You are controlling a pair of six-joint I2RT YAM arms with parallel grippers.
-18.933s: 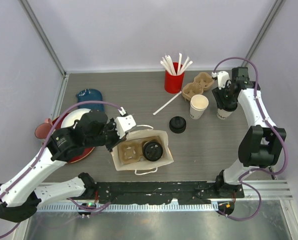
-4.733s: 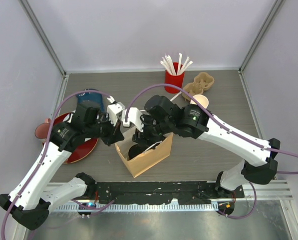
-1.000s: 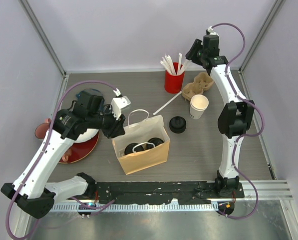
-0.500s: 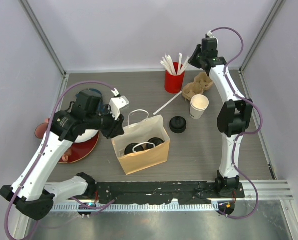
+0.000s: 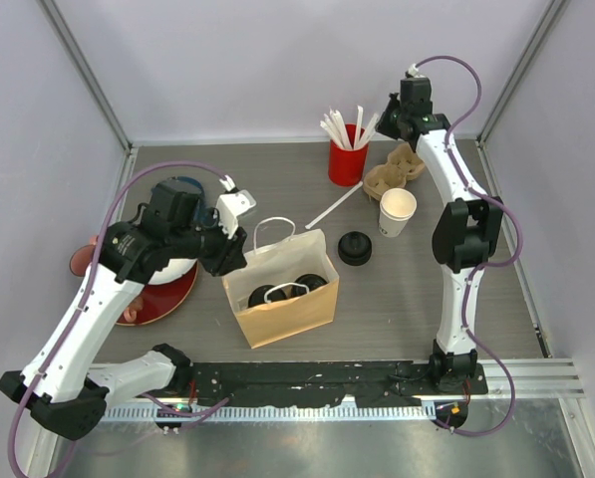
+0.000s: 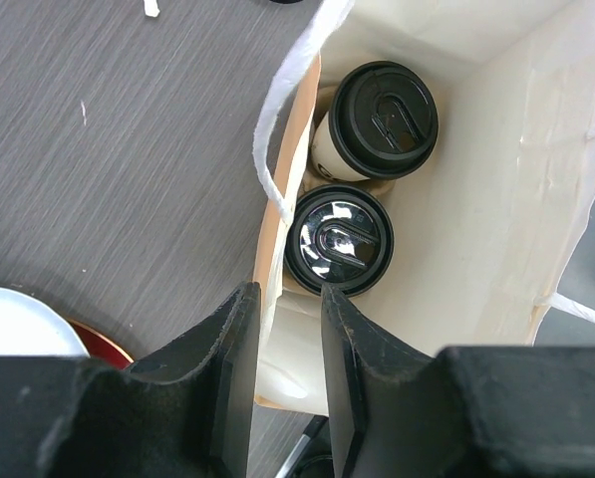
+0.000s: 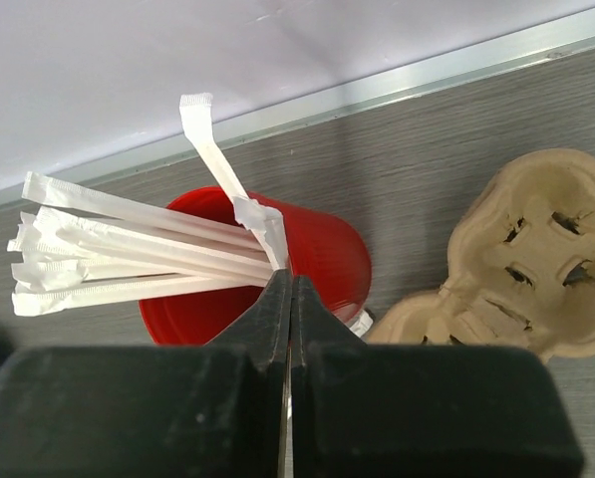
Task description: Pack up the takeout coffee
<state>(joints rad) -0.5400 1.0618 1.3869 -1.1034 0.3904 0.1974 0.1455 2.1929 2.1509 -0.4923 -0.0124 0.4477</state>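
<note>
The takeout coffee, two white cups with black sip lids point(image 6: 382, 119) point(image 6: 339, 239), stands upright inside the brown paper bag point(image 5: 287, 314); the top view shows the lids point(image 5: 267, 296) point(image 5: 310, 283). My left gripper point(image 5: 232, 254) hovers at the bag's left rim. Its fingers point(image 6: 285, 294) stand apart astride the rim point(image 6: 267, 199), and whether they touch the paper I cannot tell. At the back, my right gripper point(image 5: 382, 124) point(image 7: 290, 279) is shut on a paper-wrapped straw point(image 7: 262, 224) that sticks out of the red cup point(image 7: 327, 249).
The red cup point(image 5: 345, 164) holds several wrapped straws point(image 5: 349, 124). A cardboard cup carrier point(image 5: 397, 169) lies to its right. A lidless white cup point(image 5: 398, 211), a stack of black lids point(image 5: 354, 246) and a loose straw point(image 5: 332, 209) sit mid-table. A red plate point(image 5: 162, 289) lies at left.
My right gripper has shut on a straw at the red cup and moved a long way to reach it. The left arm has barely moved and the bag has stayed put.
</note>
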